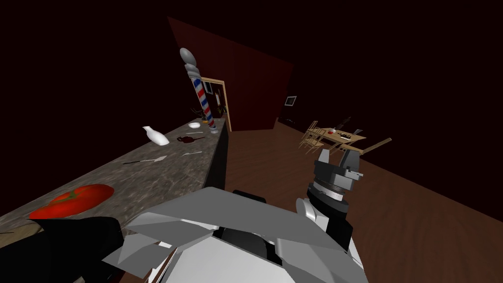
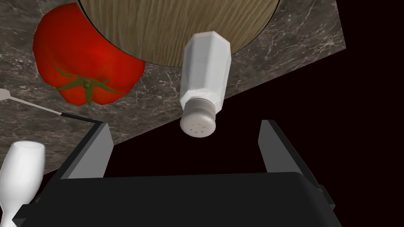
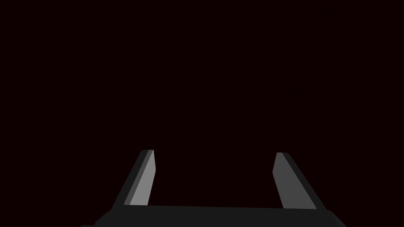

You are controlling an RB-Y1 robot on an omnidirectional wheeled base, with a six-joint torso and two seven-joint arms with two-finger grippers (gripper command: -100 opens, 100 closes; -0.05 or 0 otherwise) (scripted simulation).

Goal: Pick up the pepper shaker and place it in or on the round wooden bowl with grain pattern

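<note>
- Shaker [image 2: 205, 75] white, cap toward left gripper [image 2: 184, 124], base over the bowl [image 2: 177, 27] rim; fingers spread, not touching it.
- Tomato [image 2: 86, 59] beside bowl.
- Right gripper [image 3: 213, 153] released.

My head camera looks steeply down and forward, rolled, along the dark veined counter [image 1: 162, 172] that runs off on my left, with the wood floor [image 1: 393, 211] to the right. The left wrist camera sits close above that counter's near end, facing down onto the tomato [image 2: 86, 59] and the wooden bowl [image 2: 177, 27]. Both views share the tomato and the counter top. The right wrist camera, on the right arm [image 1: 334, 196] over the floor, faces plain darkness.
</note>
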